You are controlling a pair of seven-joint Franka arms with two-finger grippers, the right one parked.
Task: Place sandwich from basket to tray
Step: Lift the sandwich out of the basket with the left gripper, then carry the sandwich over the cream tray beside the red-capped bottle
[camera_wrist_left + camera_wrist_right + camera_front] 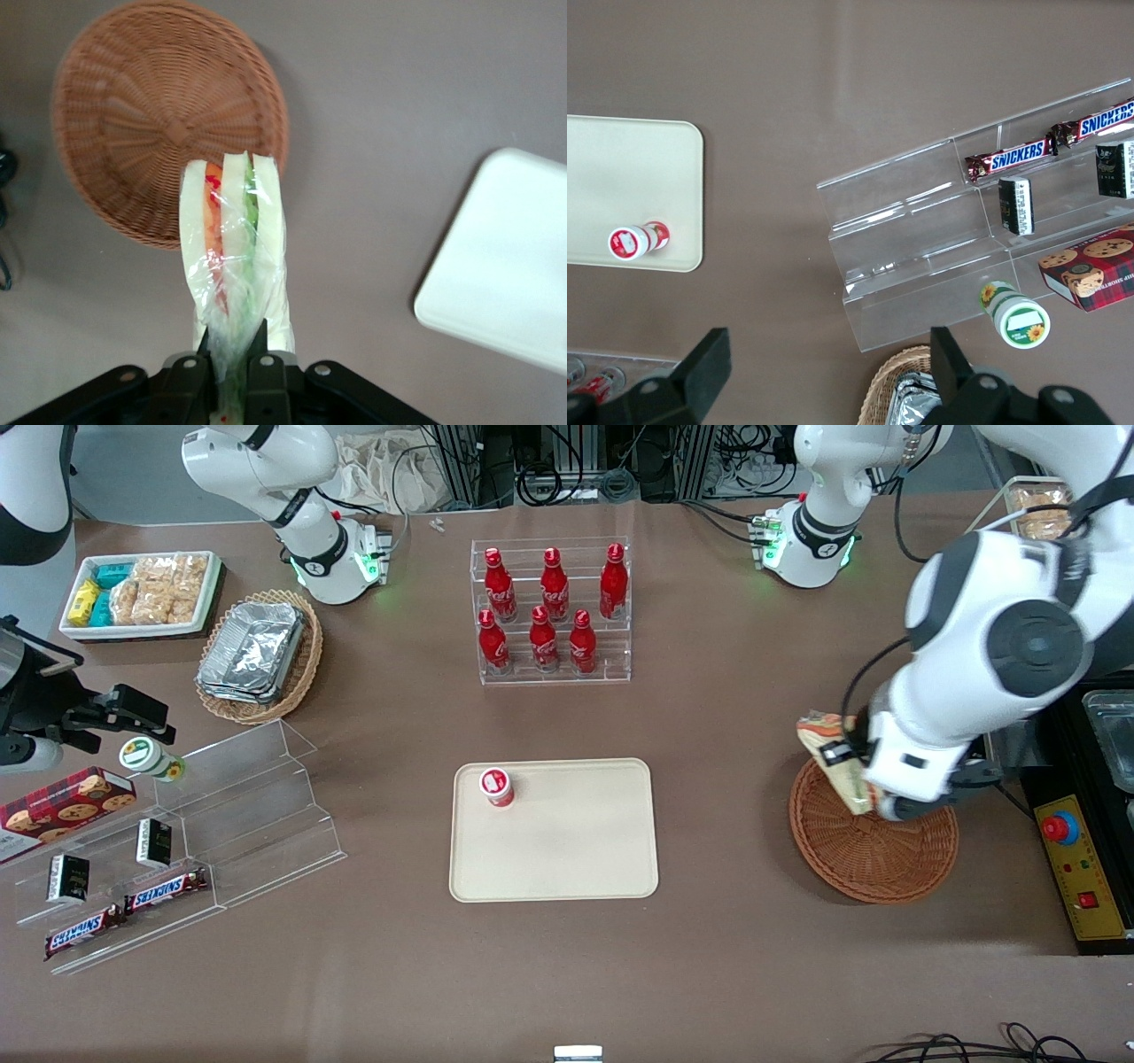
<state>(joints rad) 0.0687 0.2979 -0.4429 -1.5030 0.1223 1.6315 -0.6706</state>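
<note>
My left gripper [236, 350] is shut on the plastic-wrapped sandwich [234, 243], a white bread wedge with orange, red and green layers. It holds the sandwich [833, 757] in the air over the rim of the round reddish-brown basket [873, 850], which is empty in the left wrist view [168, 115]. The gripper [873, 802] is mostly hidden under the arm in the front view. The cream tray [554, 830] lies flat in the table's middle, toward the parked arm's end from the basket, and its corner shows in the left wrist view [500, 266].
A small red-and-white cup [497, 786] stands on a corner of the tray. A clear rack of red bottles [551, 609] stands farther from the front camera. A black box with a red button [1076, 850] lies beside the basket. Snack shelves [186, 841] sit toward the parked arm's end.
</note>
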